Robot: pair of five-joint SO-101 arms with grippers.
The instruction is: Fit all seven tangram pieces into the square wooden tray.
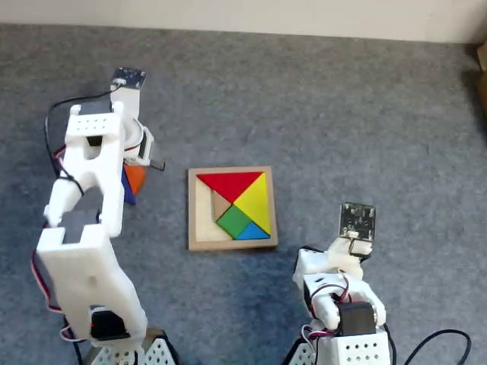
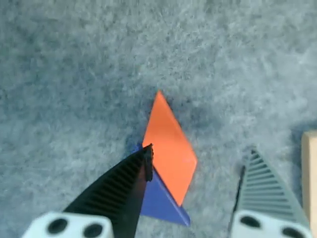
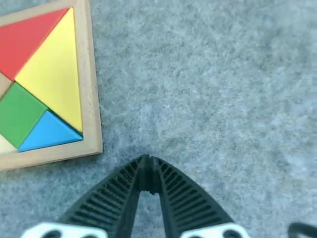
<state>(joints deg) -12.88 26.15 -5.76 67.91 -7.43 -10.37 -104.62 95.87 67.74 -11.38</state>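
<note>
- Though two pieces lie out on the carpet, the square wooden tray point(image 1: 228, 246) holds five: a red triangle point(image 1: 230, 185) along its far edge, a yellow triangle point(image 1: 256, 201) down one side, a green square point(image 1: 234, 220) set on its corner, a light blue triangle point(image 1: 253, 232) in the near corner, and a tan piece point(image 1: 220, 205) tucked against the red and green.
- Pale bare wood shows on the tray floor beside the tan piece, and the rim is light, plain wood.
- An orange parallelogram point(image 2: 168, 148) lies flat on the carpet, with a dark blue triangle point(image 2: 158, 203) touching it and seemingly partly under it.
- Over those two hangs the left gripper point(image 2: 200, 151), its fingers spread wide apart and holding nothing.
- Its black finger point(image 2: 124, 183) has its tip at the edge of the orange parallelogram, which lies between the fingers but close to the black one; the dark blue triangle peeks out beside that same finger.
- Its grey finger point(image 2: 265, 183) stands apart from both pieces, over bare carpet.
- At the other arm, the right gripper point(image 3: 148, 166) has its fingers pressed together on nothing, with the tray's corner point(image 3: 94, 99) just ahead and to one side of the tips.
- Grey carpet point(image 1: 342, 114) lies under everything.
</note>
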